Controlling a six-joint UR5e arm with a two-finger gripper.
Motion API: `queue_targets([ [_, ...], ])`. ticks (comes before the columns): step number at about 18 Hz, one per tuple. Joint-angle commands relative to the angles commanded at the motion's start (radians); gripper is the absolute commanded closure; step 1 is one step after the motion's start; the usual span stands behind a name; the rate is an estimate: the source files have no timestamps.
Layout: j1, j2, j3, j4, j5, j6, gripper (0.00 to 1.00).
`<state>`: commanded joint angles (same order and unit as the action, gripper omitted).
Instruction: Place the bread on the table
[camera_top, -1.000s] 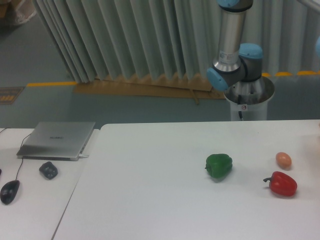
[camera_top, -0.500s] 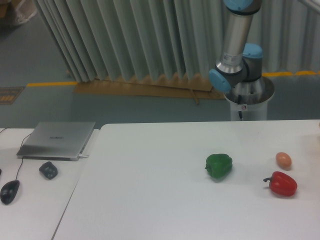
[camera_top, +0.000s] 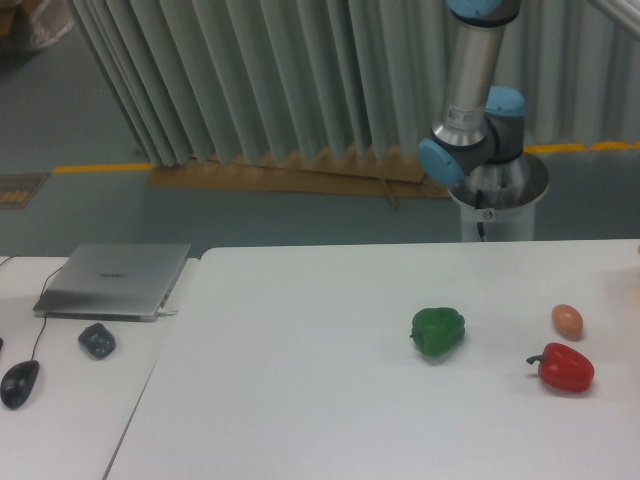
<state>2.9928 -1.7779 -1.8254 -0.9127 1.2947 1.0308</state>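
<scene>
The bread is out of view; no pale beige roll shows anywhere. The large white table (camera_top: 300, 400) with a rounded corner fills the lower frame. Only the arm's base and lower links (camera_top: 475, 120) show behind the table's far edge, rising out of the top of the frame. The gripper is out of view.
On the table lie a green pepper (camera_top: 438, 331), a red pepper (camera_top: 565, 368) and a small orange-tan egg (camera_top: 567, 320). On the adjoining desk at left are a closed laptop (camera_top: 115, 279), a dark lumpy object (camera_top: 97, 340) and a mouse (camera_top: 19, 383).
The arm's lower link and elbow joint have shifted slightly to the right. Nothing on the table has moved.
</scene>
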Motion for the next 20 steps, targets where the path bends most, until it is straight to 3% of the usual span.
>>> queue_targets([
  [9,0.021,-0.031,-0.011,0.026,0.0,-0.002,0.0],
  [20,-0.012,-0.075,-0.012,0.054,0.009,-0.02,0.0],
])
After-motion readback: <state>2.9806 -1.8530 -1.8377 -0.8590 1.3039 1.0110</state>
